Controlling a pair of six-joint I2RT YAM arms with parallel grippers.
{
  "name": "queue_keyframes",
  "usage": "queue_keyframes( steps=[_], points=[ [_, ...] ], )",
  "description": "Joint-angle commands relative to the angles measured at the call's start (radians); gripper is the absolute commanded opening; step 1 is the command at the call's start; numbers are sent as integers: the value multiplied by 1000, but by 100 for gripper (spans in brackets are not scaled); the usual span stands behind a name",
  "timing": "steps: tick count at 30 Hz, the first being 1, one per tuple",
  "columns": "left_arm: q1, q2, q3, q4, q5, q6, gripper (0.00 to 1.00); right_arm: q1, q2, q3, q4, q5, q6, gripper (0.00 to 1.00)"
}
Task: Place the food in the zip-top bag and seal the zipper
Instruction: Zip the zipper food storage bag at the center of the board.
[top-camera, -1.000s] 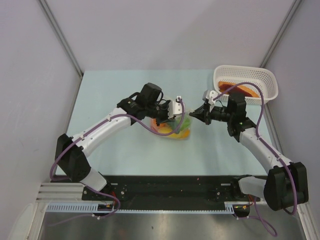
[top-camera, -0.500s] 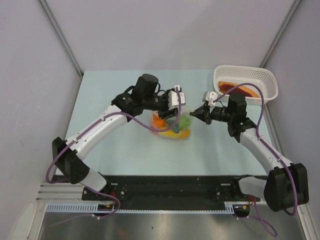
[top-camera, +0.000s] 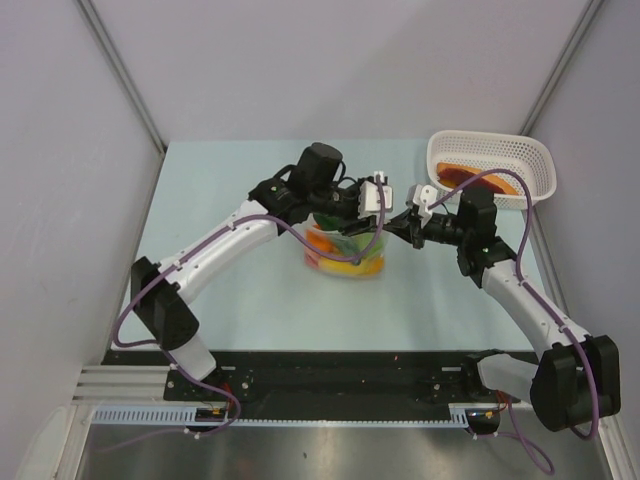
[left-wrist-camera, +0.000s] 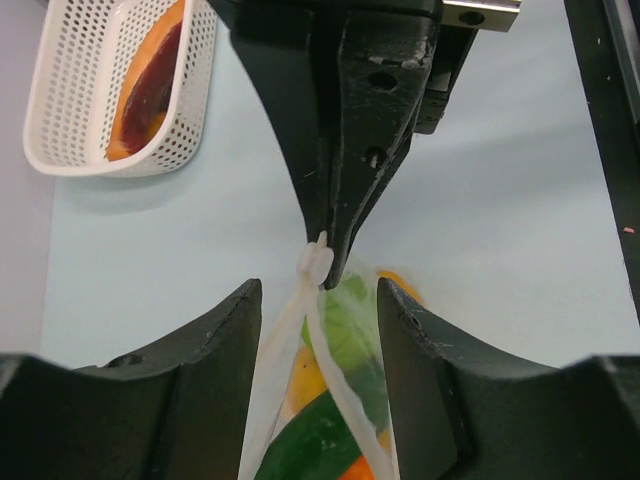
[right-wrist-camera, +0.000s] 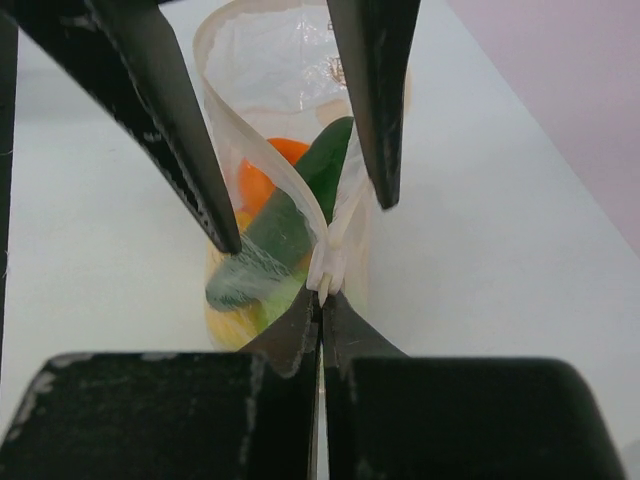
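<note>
The zip-top bag (top-camera: 345, 252) stands on the table mat with the food (left-wrist-camera: 320, 440) inside it: green, yellow and orange pieces. My right gripper (right-wrist-camera: 322, 298) is shut on the end of the zipper (right-wrist-camera: 270, 160), holding that corner up. My left gripper (left-wrist-camera: 320, 300) is open and straddles the mouth just behind that pinch. The two white zipper strips (left-wrist-camera: 345, 390) run apart between its fingers (left-wrist-camera: 215, 380), touching neither. In the top view the left gripper (top-camera: 383, 214) and right gripper (top-camera: 401, 223) meet over the bag's right end.
A white lattice basket (top-camera: 530, 165) sits at the back right with an orange-and-red slice (top-camera: 480, 178) in it. It also shows in the left wrist view as the basket (left-wrist-camera: 60, 100). Grey walls close in the pale table mat (top-camera: 220, 200) on three sides.
My left gripper has opened and slid right along the bag's mouth towards the right gripper. The bag now stands more upright. The right gripper stays shut on the zipper end.
</note>
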Motion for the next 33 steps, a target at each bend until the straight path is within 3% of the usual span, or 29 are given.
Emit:
queue_keyframes(
  steps=[1, 9, 23, 26, 29, 33],
  points=[
    [-19, 12, 42, 8, 35, 41, 54, 4, -40, 3, 19, -28, -44, 0],
    [-30, 37, 51, -4, 56, 73, 41, 7, -49, 3, 16, -32, -62, 0],
    [-32, 46, 56, 10, 73, 93, 38, 27, -54, 3, 13, -16, -70, 0],
    [-32, 46, 59, -1, 73, 97, 31, 27, -54, 3, 8, -11, -71, 0],
    [-32, 40, 47, -20, 62, 111, 16, 27, -54, 3, 8, -5, -71, 0],
    [-18, 34, 25, -38, 39, 113, 7, 23, -57, 3, 10, -2, -73, 0]
  ],
)
